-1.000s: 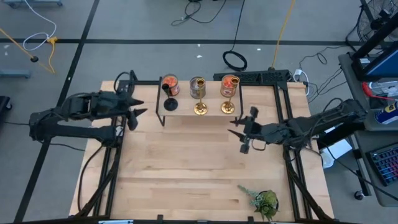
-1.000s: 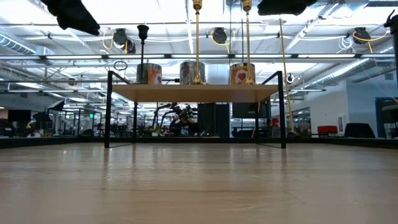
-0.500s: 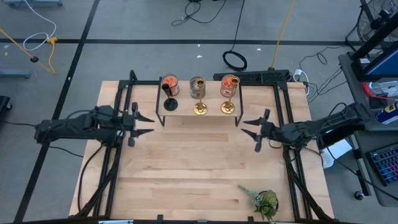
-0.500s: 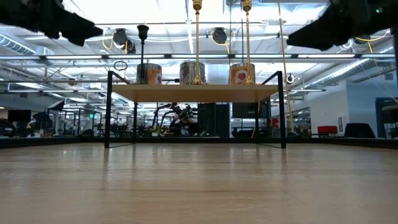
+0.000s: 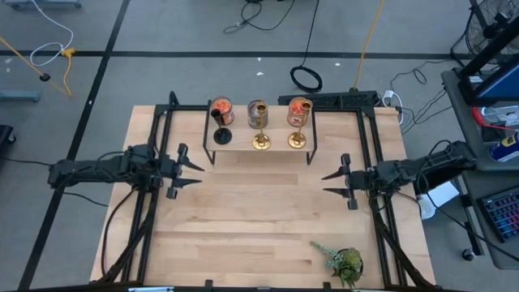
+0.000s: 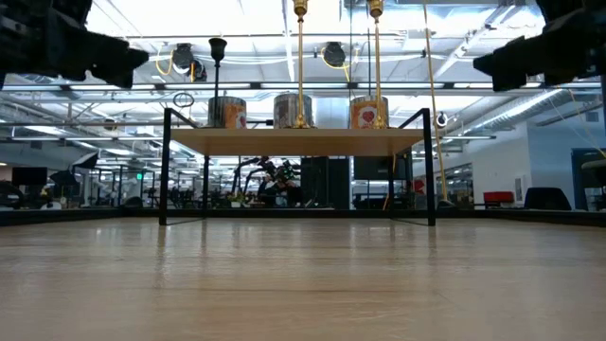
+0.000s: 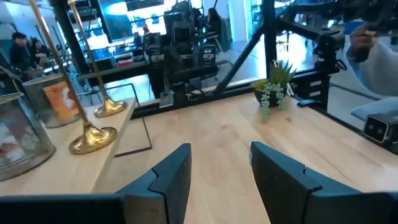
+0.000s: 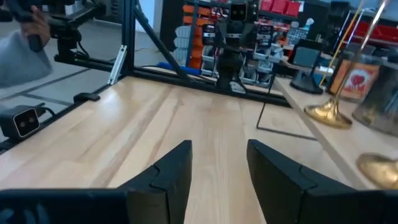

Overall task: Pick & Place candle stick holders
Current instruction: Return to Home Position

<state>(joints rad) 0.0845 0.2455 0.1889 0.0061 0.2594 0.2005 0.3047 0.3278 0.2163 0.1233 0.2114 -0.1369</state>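
My left gripper (image 5: 198, 173) and right gripper (image 5: 324, 184) hung open and empty. All three holders (image 5: 260, 139) stood on the shelf (image 5: 242, 139).

Left wrist: near gold candlestick (image 7: 92, 135) and far gold candlestick (image 7: 112, 109) lose their cups past the edge; nearest glass jar (image 7: 22, 140) clipped by the frame (contents blurred).

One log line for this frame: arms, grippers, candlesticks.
left gripper: open, empty, over table's left side | right gripper: open, empty, over right side | black candlestick, two gold candlesticks: upright on shelf
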